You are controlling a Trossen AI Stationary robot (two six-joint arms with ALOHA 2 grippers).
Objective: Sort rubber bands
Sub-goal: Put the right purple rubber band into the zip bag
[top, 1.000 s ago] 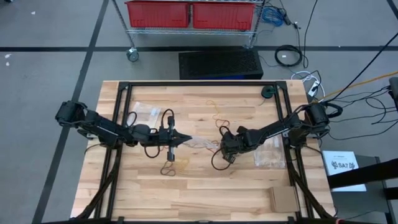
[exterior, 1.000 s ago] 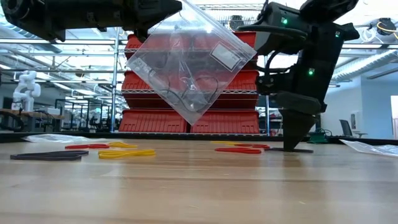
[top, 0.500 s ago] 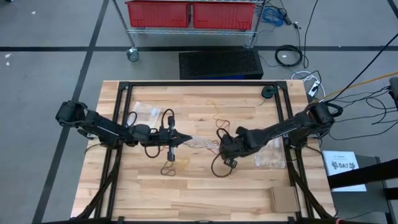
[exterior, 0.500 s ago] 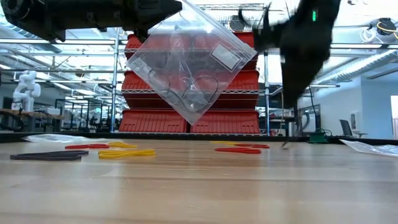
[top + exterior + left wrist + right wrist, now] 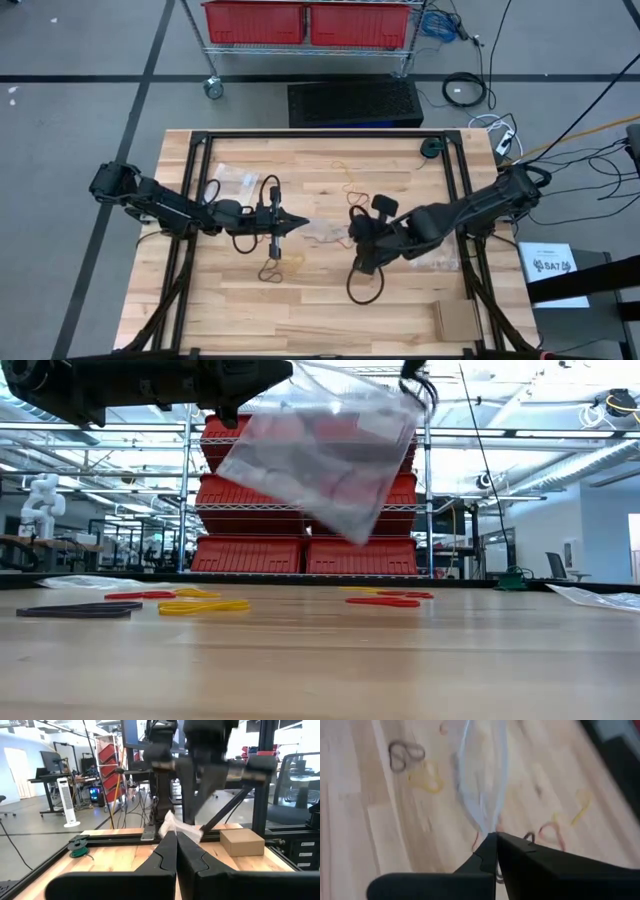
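Rubber bands [image 5: 203, 605] (several visible low down) litter the table [image 5: 300, 310]; the left arm's fingers pinch one clear bag [image 5: 325, 460], the right's a black band.

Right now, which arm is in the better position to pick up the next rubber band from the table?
Probably the right. The left gripper is shut on the clear bag, holding it above the table. The right gripper is shut too, its tips holding a black band, with red bands on the wood near it.
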